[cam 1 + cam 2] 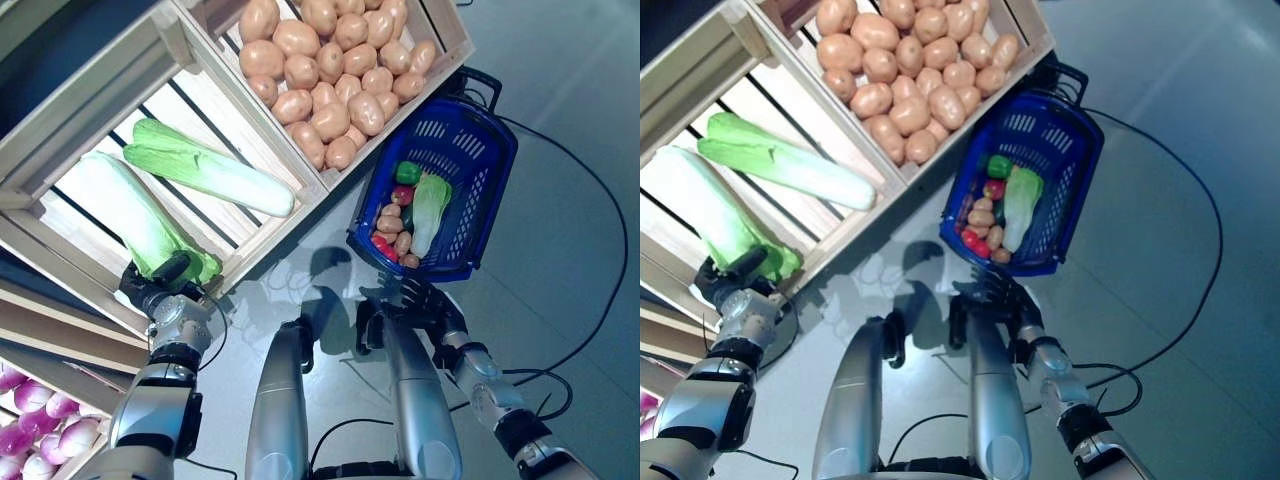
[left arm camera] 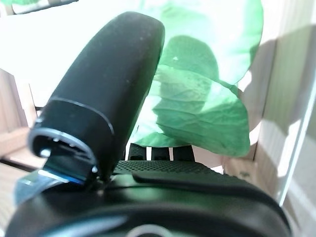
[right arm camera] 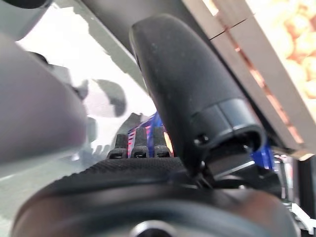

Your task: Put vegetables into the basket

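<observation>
1. A blue plastic basket with a black handle (image 1: 470, 160) is seen on the grey floor (image 1: 570, 120), just beside the corner of a pale wooden crate full of brown potatoes (image 1: 330, 75).
2. In the basket a pale green cabbage (image 1: 430, 210), a green pepper (image 1: 408, 172), a red tomato (image 1: 402, 194) and some small brown potatoes (image 1: 391, 224) are found.
3. In the neighbouring slatted wooden crate (image 1: 120, 70) two long green-and-white cabbages are laid: one (image 1: 210, 170) lies across the slats, the other (image 1: 135, 215) lies nearer to the crate's front edge.
4. The left hand (image 1: 160, 280) is placed at the leafy green end of the nearer cabbage. Its thumb (image 2: 106, 84) is held above the leaves and its fingers (image 2: 158, 152) are at their edge; the hand is being closed, but the cabbage is not yet clamped between them.
5. The right hand (image 1: 425, 300) is held low over the floor, near the basket's front rim but apart from it. Its fingers (image 3: 136, 143) are kept loosely straight and nothing is held.
6. At the lower left edge, purple-and-white turnips (image 1: 35, 415) are seen on a lower shelf.
</observation>
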Tool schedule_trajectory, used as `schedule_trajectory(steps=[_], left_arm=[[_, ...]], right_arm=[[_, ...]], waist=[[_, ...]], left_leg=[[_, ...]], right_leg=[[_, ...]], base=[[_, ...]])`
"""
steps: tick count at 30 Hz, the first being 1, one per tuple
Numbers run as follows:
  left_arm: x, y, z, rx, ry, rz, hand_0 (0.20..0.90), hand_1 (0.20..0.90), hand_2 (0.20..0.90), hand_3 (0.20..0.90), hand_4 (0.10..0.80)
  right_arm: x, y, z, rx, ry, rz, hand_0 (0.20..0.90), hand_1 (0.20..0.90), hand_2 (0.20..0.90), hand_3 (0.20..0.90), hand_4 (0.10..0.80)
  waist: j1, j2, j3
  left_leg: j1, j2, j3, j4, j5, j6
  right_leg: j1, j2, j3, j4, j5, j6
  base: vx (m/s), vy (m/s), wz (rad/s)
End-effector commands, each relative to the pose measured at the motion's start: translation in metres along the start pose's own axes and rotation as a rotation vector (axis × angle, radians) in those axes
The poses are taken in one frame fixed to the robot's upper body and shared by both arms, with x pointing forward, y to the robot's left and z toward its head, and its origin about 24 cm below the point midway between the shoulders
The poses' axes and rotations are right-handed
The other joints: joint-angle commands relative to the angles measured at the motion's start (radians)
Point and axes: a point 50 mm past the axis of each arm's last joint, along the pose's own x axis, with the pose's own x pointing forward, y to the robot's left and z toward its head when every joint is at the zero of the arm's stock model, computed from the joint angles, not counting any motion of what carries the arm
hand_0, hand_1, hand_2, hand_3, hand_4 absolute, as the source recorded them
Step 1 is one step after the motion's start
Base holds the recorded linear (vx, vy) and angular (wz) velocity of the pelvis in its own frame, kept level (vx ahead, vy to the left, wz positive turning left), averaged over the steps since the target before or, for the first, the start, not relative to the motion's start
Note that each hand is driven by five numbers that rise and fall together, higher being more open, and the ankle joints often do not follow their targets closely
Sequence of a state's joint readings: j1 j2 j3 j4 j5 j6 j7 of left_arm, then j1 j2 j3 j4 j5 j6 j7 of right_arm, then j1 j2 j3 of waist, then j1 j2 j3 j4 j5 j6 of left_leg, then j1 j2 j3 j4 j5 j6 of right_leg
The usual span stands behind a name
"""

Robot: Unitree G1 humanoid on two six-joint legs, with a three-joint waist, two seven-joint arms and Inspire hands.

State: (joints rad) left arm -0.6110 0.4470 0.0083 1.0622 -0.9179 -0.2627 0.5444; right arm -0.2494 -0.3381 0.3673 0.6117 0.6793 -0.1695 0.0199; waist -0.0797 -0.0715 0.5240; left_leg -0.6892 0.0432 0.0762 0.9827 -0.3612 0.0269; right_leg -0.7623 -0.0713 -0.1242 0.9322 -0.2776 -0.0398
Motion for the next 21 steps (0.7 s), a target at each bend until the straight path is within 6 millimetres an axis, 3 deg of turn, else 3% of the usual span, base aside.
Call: schedule_trajectory(steps=[1, 6, 15, 17, 21], left_arm=[[-0.016, -0.027, 0.007, 0.002, -0.111, -0.185, 0.300, 0.300, 0.300, 0.300, 0.400], [-0.028, -0.024, -0.002, 0.000, -0.162, -0.222, 0.300, 0.300, 0.300, 0.300, 0.400], [-0.067, -0.022, -0.023, -0.091, -0.221, -0.322, 0.300, 0.300, 0.300, 0.300, 0.400], [-0.082, -0.023, -0.027, -0.049, -0.264, -0.350, 0.300, 0.300, 0.300, 0.300, 0.400], [-0.088, -0.019, -0.019, 0.054, -0.374, -0.380, 0.300, 0.300, 0.300, 0.300, 0.400]], right_arm=[[-0.004, 0.014, 0.024, 0.075, -0.172, 0.030, 0.900, 0.900, 0.900, 0.900, 0.800], [-0.010, 0.014, 0.024, 0.101, -0.208, 0.029, 0.900, 0.900, 0.900, 0.900, 0.800], [-0.022, 0.021, 0.039, 0.078, -0.381, -0.040, 0.900, 0.900, 0.900, 0.900, 0.800], [-0.024, 0.023, 0.042, 0.116, -0.399, -0.019, 0.900, 0.900, 0.900, 0.900, 0.800], [-0.027, 0.024, 0.038, 0.191, -0.385, 0.031, 0.900, 0.900, 0.900, 0.900, 0.800]], waist=[[-0.021, 0.031, -0.063], [-0.013, 0.041, -0.100], [0.028, 0.053, -0.175], [0.046, 0.056, -0.213], [0.059, 0.056, -0.259]], left_leg=[[0.120, -0.018, 0.084, -0.108, 0.016, 0.035], [0.199, -0.030, 0.080, -0.150, 0.015, 0.036], [0.365, -0.065, 0.037, -0.256, 0.024, 0.039], [0.440, -0.087, 0.007, -0.327, 0.044, 0.044], [0.541, -0.093, -0.016, -0.453, 0.086, 0.039]], right_leg=[[0.136, -0.041, 0.030, 0.017, -0.064, 0.003], [0.215, -0.055, 0.022, -0.017, -0.067, 0.008], [0.412, -0.074, -0.007, -0.131, -0.063, 0.016], [0.495, -0.077, -0.014, -0.206, -0.047, 0.018], [0.604, -0.066, -0.030, -0.336, -0.017, 0.017]], base=[[0.049, -0.006, -0.07], [0.043, -0.012, -0.06], [0.051, -0.049, 0.02], [0.065, -0.086, 0.08], [0.071, -0.074, 0.09]])
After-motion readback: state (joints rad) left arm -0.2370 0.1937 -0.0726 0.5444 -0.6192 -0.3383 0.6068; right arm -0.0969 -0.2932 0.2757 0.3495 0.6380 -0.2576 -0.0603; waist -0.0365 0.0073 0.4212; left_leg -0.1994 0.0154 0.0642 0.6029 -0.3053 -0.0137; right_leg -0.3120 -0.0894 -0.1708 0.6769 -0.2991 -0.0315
